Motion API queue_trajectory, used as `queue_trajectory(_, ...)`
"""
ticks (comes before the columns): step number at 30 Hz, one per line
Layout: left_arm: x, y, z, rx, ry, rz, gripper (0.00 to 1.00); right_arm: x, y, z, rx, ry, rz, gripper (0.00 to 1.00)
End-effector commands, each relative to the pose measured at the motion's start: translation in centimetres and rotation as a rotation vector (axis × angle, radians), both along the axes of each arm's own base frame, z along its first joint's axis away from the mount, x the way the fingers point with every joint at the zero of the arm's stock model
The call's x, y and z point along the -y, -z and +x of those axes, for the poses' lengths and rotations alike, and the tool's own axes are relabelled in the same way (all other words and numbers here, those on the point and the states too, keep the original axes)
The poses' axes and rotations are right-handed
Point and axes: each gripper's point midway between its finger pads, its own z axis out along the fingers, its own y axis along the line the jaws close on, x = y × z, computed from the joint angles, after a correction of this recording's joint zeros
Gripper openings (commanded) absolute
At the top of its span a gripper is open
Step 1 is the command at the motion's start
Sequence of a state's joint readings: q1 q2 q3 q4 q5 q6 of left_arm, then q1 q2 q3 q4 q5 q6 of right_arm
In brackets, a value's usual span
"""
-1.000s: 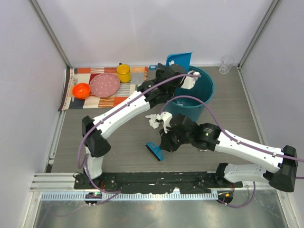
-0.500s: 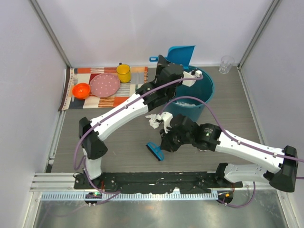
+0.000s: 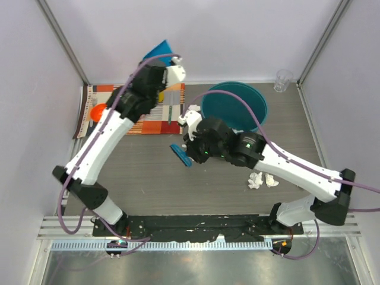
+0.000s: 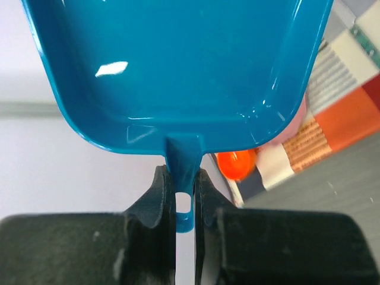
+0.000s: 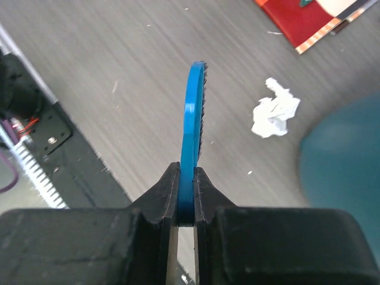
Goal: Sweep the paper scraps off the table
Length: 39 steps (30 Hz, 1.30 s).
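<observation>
My left gripper [image 3: 156,64] is shut on the handle of a blue dustpan [image 3: 156,50] and holds it high over the back left, above the striped placemat; in the left wrist view the pan [image 4: 178,65] looks empty, with its handle between my left gripper's fingers [image 4: 184,178]. My right gripper [image 3: 189,148] is shut on a blue hand brush [image 3: 180,155] just left of the teal bucket [image 3: 237,105]. The right wrist view shows the brush [image 5: 193,113] above the table [image 5: 107,77], with one paper scrap [image 5: 274,110] beside it. Two paper scraps [image 3: 262,180] lie on the table [image 3: 136,172] at the right.
The striped placemat [image 3: 101,127] lies at the back left with an orange bowl [image 3: 95,111] on it, partly under my left arm. A clear glass [image 3: 283,80] stands at the back right. Metal rails run along the near edge [image 3: 196,228].
My left arm has swung the dustpan from over the bucket to the left, above the placemat. My right arm has moved the brush up and left, uncovering two scraps at the right.
</observation>
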<state>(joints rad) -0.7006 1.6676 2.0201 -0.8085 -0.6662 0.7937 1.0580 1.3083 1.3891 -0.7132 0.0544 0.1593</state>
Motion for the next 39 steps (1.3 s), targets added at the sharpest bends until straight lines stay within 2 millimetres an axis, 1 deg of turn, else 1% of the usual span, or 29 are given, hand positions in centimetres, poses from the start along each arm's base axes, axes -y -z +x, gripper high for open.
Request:
queue_trajectory(1,-5.8,3.5,-3.2,-0.146,-0.1,-0.203,0.0,-0.4,0.4,4.7,0.126,0.102,-0.142,0.01)
queue_trajectory(2,-7.2,4.9,-4.1,-0.177,-0.121,-0.21,0.0,-0.6,1.8,5.5,0.123,0.111,-0.207,0.01)
queue_trajectory(3,-9.7,5.6,-4.1,-0.188,-0.178,-0.237,0.0,-0.5,1.8,6.1,0.142,0.126,-0.233,0.01)
queue_trajectory(4,-10.3,6.5,-4.5,-0.218,-0.18,-0.275,0.0,-0.7,0.9,7.2,0.185,0.138,-0.255,0.01)
queue_trajectory(5,-11.3,8.6,-5.0,-0.271,-0.2,-0.278,0.0,-1.0,1.7,7.8,0.188,0.144,-0.295,0.01)
queue_trajectory(6,-13.8,8.9,-5.7,-0.274,-0.251,-0.306,0.0,-1.2,1.8,8.3,0.205,0.14,-0.322,0.01)
queue_trajectory(7,-14.3,11.3,-6.3,-0.342,-0.25,-0.323,0.0,-1.2,0.8,9.2,0.252,0.155,-0.342,0.01)
queue_trajectory(8,-15.3,12.1,-6.8,-0.36,-0.267,-0.332,0.0,-1.4,2.1,10.0,0.255,0.155,-0.401,0.01)
queue_trajectory(9,-16.9,12.7,-7.5,-0.364,-0.306,-0.351,0.0,-1.7,1.5,10.6,0.28,0.162,-0.415,0.01)
queue_trajectory(10,-17.5,15.2,-8.5,-0.424,-0.321,-0.342,0.0,-1.5,1.8,11.2,0.299,0.173,-0.454,0.01)
queue_trajectory(11,-17.9,16.4,-9.1,-0.457,-0.318,-0.344,0.0,-1.1,3.3,12.1,0.315,0.178,-0.555,0.01)
queue_trajectory(12,-18.8,17.0,-9.9,-0.464,-0.337,-0.351,0.0,-1.1,3.2,12.6,0.334,0.183,-0.585,0.01)
queue_trajectory(13,-19.1,19.4,-11.0,-0.526,-0.35,-0.34,0.0,-1.0,3.9,12.9,0.342,0.178,-0.63,0.01)
queue_trajectory(14,-19.2,20.4,-11.6,-0.557,-0.344,-0.344,0.0,-0.5,4.1,13.5,0.37,0.184,-0.685,0.01)
queue_trajectory(15,-19.5,21.4,-12.2,-0.586,-0.353,-0.347,0.0,-0.6,5.1,13.9,0.371,0.173,-0.722,0.01)
queue_trajectory(16,-19.5,23.1,-13.4,-0.64,-0.354,-0.341,0.0,-0.7,5.4,14.1,0.377,0.168,-0.734,0.01)
queue_trajectory(20,-19.1,27.0,-16.1,-0.789,-0.327,-0.326,0.0,-1.4,7.1,14.6,0.361,0.1,-0.73,0.01)
queue_trajectory(21,-18.8,27.7,-16.5,-0.815,-0.307,-0.326,0.0,-1.9,8.9,13.7,0.328,0.016,-0.728,0.01)
queue_trajectory(22,-18.6,28.8,-17.3,-0.853,-0.296,-0.322,0.0,-2.7,9.1,13.2,0.319,-0.033,-0.686,0.01)
queue_trajectory(23,-18.6,29.3,-17.5,-0.863,-0.289,-0.321,0.0,-3.2,9.8,12.5,0.297,-0.088,-0.654,0.01)
queue_trajectory(24,-17.5,29.9,-17.7,-0.891,-0.233,-0.348,0.0,-3.5,11.6,11.3,0.241,-0.153,-0.628,0.01)
queue_trajectory(28,-16.1,31.8,-19.3,-0.981,-0.175,-0.389,0.0,-3.6,12.7,9.2,0.146,-0.194,-0.58,0.01)
queue_trajectory(31,-15.2,32.9,-20.5,-1.05,-0.156,-0.379,0.0,-4.1,12.6,7.4,0.067,-0.216,-0.509,0.01)
queue_trajectory(32,-14.4,33.3,-20.6,-1.068,-0.125,-0.345,0.0,-4.3,11.8,7.0,0.06,-0.215,-0.476,0.01)
queue_trajectory(33,-14.2,33.6,-20.7,-1.072,-0.125,-0.319,0.0,-4.5,11.5,6.5,0.048,-0.221,-0.448,0.01)
queue_trajectory(34,-14.3,34.2,-21.0,-1.076,-0.14,-0.276,0.0,-5.3,10.7,6.0,0.026,-0.221,-0.385,0.01)
queue_trajectory(35,-13.4,34.4,-21.0,-1.07,-0.101,-0.233,0.0,-5.5,9.4,5.7,0.033,-0.212,-0.341,0.01)
queue_trajectory(37,-12.9,34.9,-21.2,-1.085,-0.081,-0.192,0.0,-6.2,7.3,5.9,0.043,-0.172,-0.267,0.01)
queue_trajectory(39,-12.3,35.0,-21.2,-1.098,-0.059,-0.172,0.0,-5.9,4.8,6.7,0.064,-0.077,-0.227,0.01)
